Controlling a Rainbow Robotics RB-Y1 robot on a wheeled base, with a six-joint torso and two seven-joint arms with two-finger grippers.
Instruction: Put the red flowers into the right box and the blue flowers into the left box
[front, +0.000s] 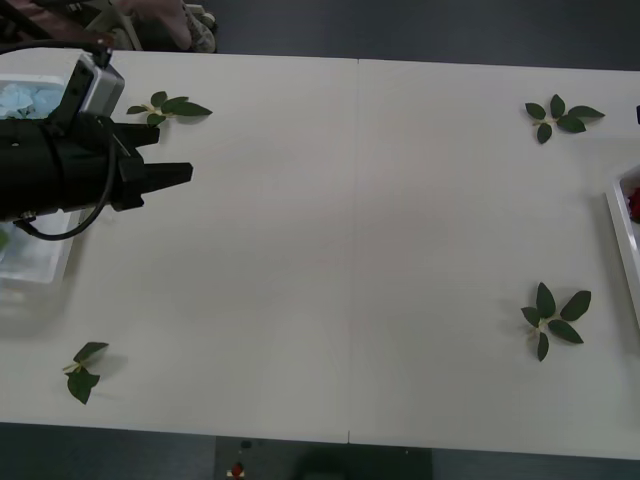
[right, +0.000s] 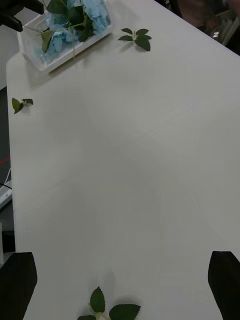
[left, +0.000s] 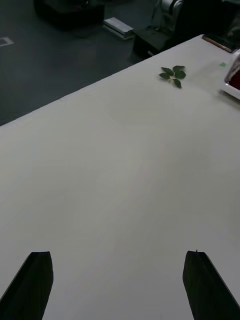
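Now the left hand (front: 185, 175) hovers beside the left box (front: 40, 270).

Blue flowers (right: 75, 20) heaped in left box (right: 37, 62); red flowers (front: 634, 203) in right box (front: 622, 240).

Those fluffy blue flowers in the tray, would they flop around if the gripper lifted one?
Probably. The pale blue artificial hydrangea flowers have thin green stems, so they would likely bend and dangle. They look light. Heaped with leaves in the white plastic left box, they might snag neighbours.
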